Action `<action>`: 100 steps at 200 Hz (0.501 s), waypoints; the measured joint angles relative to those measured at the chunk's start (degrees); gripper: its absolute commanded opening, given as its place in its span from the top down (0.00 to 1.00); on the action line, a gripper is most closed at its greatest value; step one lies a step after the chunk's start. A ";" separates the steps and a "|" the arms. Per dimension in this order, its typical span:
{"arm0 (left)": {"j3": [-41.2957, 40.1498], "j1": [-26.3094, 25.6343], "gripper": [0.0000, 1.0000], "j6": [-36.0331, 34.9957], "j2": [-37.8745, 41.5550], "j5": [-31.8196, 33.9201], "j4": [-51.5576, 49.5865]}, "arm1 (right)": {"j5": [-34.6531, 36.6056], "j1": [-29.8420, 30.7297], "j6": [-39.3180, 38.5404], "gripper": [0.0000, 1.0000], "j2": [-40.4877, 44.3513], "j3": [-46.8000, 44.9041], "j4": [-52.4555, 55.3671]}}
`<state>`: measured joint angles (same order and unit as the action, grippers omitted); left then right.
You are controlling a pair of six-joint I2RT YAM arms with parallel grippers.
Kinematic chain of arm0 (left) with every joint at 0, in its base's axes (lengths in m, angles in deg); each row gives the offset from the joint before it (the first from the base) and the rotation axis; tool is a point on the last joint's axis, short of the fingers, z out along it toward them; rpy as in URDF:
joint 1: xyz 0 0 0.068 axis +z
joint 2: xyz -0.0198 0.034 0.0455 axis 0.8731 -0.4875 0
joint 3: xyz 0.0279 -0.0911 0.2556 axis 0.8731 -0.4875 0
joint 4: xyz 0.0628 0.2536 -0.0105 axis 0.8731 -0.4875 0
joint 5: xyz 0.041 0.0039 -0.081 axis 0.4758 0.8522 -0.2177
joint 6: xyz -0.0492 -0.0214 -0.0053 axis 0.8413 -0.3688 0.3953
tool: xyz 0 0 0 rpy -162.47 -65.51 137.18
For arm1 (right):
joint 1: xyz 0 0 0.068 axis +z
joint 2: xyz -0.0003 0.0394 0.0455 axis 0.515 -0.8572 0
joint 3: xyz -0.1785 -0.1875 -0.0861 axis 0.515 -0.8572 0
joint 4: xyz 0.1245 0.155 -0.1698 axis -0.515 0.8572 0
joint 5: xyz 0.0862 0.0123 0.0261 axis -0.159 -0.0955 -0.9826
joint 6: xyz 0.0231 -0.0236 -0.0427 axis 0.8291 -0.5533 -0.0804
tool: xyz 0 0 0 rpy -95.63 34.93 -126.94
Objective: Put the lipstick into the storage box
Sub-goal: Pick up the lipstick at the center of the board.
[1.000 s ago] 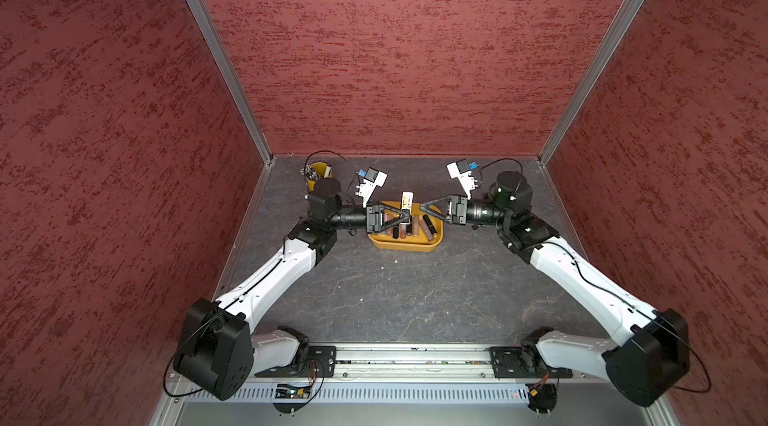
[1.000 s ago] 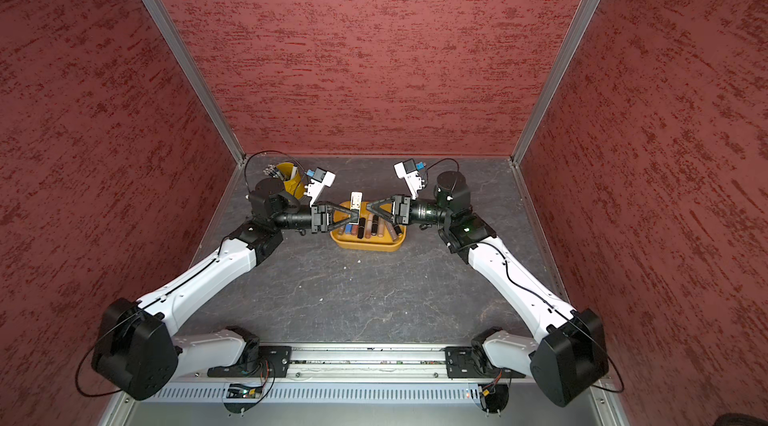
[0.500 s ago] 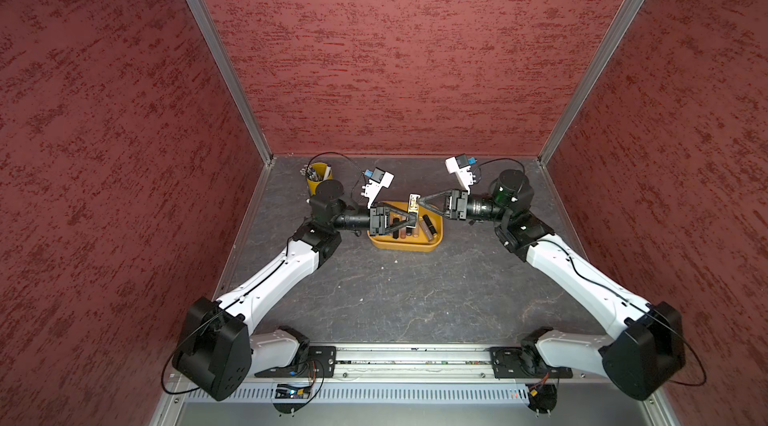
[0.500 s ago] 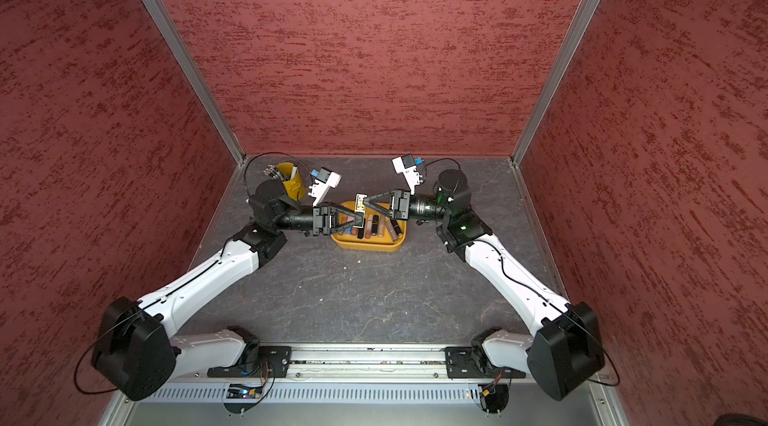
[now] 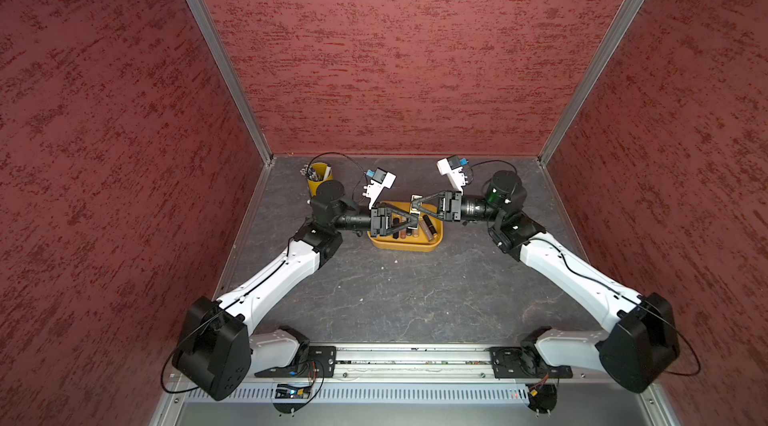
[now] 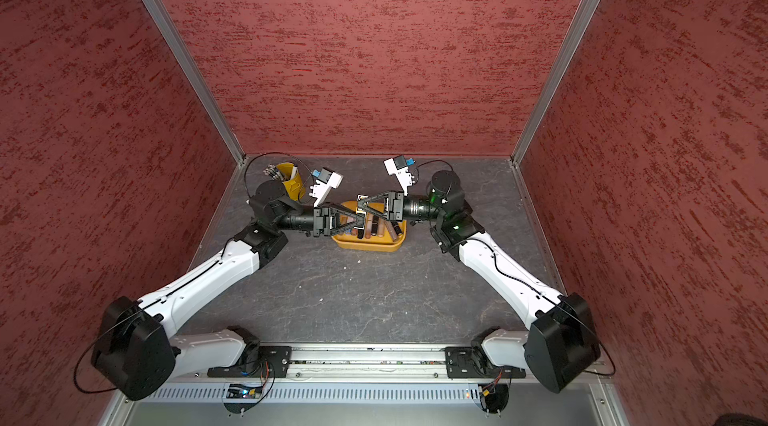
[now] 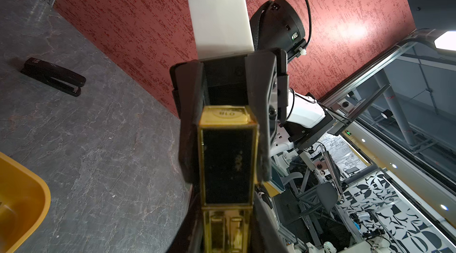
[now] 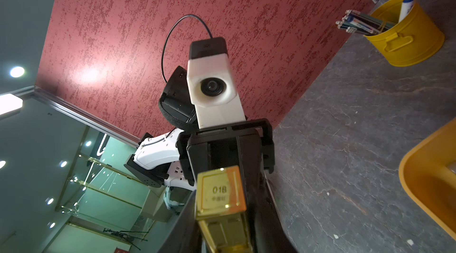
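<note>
A square gold-and-black lipstick [image 5: 416, 199] [image 6: 363, 198] hangs between both grippers above the far edge of the yellow-orange storage box [image 5: 405, 246] [image 6: 370, 247]. My left gripper [image 5: 414, 217] [image 7: 228, 219] is shut on the lipstick's [image 7: 227, 165] gold base. From the opposite side my right gripper [image 5: 413, 208] [image 8: 222, 229] is closing on its other end, the fingers [image 7: 188, 128] around the black section. The gold end cap marked 01B [image 8: 219, 192] faces the right wrist camera. Several other lipstick tubes [image 5: 419, 230] lie in the box.
A small yellow bucket with pens [image 5: 318, 183] [image 8: 404, 39] stands at the back left, behind my left arm. A black stapler [image 7: 53, 76] lies on the grey table by the back wall. Red walls enclose three sides.
My right gripper's jaws, open a second ago, are closing onto the lipstick. The left gripper has kept its hold, and both arms have shifted only slightly.
</note>
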<state>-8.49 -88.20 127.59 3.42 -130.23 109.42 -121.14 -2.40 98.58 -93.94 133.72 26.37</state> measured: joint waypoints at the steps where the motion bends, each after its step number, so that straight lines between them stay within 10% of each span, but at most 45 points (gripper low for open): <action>1: 0.00 0.00 0.74 0.07 0.00 0.02 0.00 | 0.00 0.02 -0.09 0.80 0.00 0.00 -0.04; 45: 0.11 0.00 0.57 0.66 0.00 -0.11 0.46 | -0.02 0.07 -0.57 0.89 -0.28 0.00 -0.70; 52: 0.11 0.00 0.42 0.35 0.00 -0.09 0.50 | 0.00 0.07 -0.31 0.90 -0.31 0.00 -0.72; 59: 0.13 0.00 0.01 0.20 0.00 -0.09 0.44 | 0.00 0.07 -0.15 0.90 -0.31 0.00 -0.72; 100: 0.33 0.72 0.00 -1.81 0.11 0.00 -2.19 | 0.24 0.09 -1.53 0.90 -0.31 1.01 2.05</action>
<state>-8.16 -87.48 125.78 3.53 -130.23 107.23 -120.90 -2.31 97.05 -94.24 134.72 28.42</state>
